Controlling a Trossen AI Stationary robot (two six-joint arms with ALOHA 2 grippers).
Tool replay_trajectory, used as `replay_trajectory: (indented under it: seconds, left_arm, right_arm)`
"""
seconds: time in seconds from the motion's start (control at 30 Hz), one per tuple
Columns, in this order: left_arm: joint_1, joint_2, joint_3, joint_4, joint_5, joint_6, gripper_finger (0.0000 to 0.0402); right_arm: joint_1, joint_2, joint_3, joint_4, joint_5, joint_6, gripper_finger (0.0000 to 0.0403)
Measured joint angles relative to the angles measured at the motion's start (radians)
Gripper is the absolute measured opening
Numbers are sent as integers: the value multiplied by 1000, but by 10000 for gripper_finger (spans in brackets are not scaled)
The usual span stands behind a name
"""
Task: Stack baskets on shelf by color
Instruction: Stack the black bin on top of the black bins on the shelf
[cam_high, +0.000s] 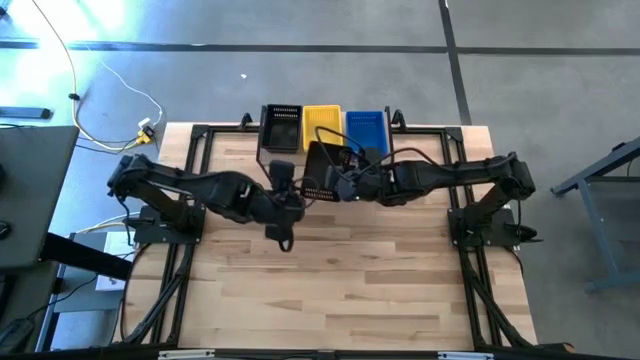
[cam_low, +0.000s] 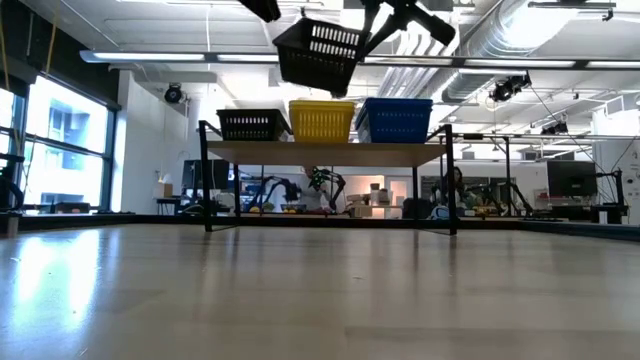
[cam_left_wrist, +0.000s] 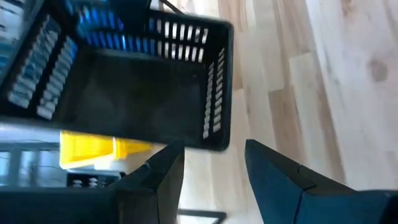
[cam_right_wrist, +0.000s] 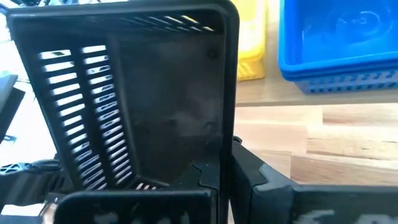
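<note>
A black basket is held tilted in the air by the clenched right hand, at about 6 o'clock of the shelf, probably awaiting carriage toward 10 o'clock onto the black stack, while the left hand is kept released nearby.

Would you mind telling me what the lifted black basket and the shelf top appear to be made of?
The black basket looks like moulded plastic, matte: thin, even slotted walls. The shelf top seems to be light unpainted wood, a pale flat plank, though no grain shows from here.
</note>
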Motion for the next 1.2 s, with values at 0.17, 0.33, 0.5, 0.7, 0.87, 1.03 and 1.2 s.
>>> replay_trajectory:
  seconds: [0.17,0.33,0.5,0.7,0.87,1.03,1.2]
  left_arm:
    - [-10,45,0,38,-65,66,161]
    - [-9,88,-2,22,-91,81,161]
    - [5,135,-1,0,-169,114,161]
    - [-2,141,-1,15,-178,133,147]
    - [0,141,-1,12,-171,133,90]
    - [-2,141,-1,13,-127,133,15]
    - [-2,141,-1,14,-123,133,10]
  right_arm:
    - [-11,0,0,72,-5,-52,0]
    - [-11,0,-1,100,-3,-73,0]
    - [4,0,-1,116,-7,-73,0]
    - [23,0,-1,88,-5,-49,0]
    - [23,0,-1,89,2,-55,0]
    - [23,0,-1,90,1,-61,0]
    - [23,0,-1,98,19,-103,2]
